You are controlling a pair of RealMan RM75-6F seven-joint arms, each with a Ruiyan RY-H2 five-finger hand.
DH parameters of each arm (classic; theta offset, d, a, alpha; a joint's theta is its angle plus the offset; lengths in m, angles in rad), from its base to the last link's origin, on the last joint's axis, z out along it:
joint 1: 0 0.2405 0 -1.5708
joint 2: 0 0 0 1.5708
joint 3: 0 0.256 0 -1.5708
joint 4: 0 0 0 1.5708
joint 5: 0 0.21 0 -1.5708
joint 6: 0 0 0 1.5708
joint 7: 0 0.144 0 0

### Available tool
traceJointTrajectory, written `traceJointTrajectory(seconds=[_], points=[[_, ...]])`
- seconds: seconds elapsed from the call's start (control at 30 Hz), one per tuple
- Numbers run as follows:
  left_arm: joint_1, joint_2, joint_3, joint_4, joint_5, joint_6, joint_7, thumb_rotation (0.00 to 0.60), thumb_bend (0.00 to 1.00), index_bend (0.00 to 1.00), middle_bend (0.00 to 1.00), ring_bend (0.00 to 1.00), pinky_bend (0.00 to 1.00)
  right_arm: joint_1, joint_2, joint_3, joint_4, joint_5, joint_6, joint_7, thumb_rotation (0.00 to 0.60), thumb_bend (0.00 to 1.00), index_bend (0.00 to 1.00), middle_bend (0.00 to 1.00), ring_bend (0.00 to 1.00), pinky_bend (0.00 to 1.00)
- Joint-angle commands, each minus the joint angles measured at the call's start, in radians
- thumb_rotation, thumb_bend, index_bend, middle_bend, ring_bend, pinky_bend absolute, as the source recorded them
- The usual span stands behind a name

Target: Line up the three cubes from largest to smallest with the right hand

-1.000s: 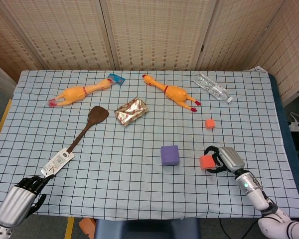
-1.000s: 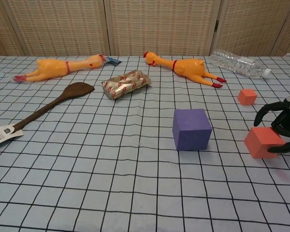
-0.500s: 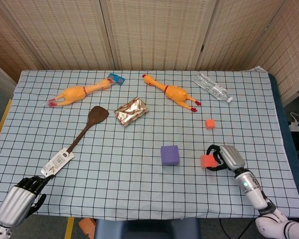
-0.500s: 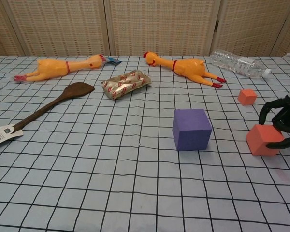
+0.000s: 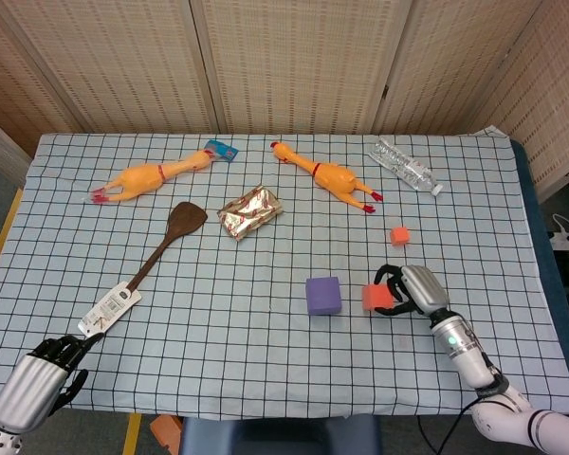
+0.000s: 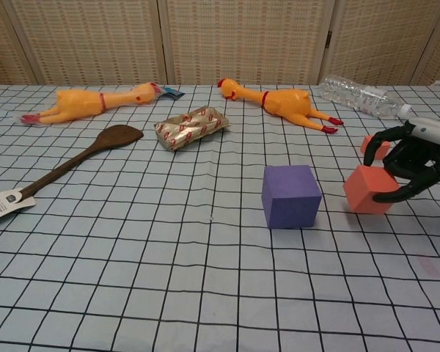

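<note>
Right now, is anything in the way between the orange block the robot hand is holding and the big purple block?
No. The right hand grips the medium orange cube, and only bare checked cloth lies between it and the purple cube.

right hand (image 5: pixel 410 289) gripping medium orange cube (image 5: pixel 376 298), moved left, now near purple cube (image 5: pixel 323 295)

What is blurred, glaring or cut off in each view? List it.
Head view: sharp, even light, soft shadows; left hand at the bottom-left corner. Chest view: right hand clear on the mid-sized orange foam cube, arm cropped at the right edge; clear plastic bottle shows faint highlights.
</note>
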Motion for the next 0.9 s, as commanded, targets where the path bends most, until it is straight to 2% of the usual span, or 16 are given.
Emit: traceJointTrajectory(seconds=[0.03,0.9], points=[[0.0,0.0,0.0,0.001,0.001,0.001,-0.001,0.6,0.45,0.19,0.39,0.32,0.43,0.008,-0.004,0.005,-0.006,0.006,-0.009,-0.004,0.6,0.0,0.61,0.85,0.91,0.96],[0.004,0.0,0.001,0.006,0.012,0.018,-0.006,0.6,0.45,0.19,0.39,0.32,0.43,0.066,-0.052,0.018,0.02,0.03,-0.071,-0.004,0.6,0.0,0.61,0.86,0.91,0.97]])
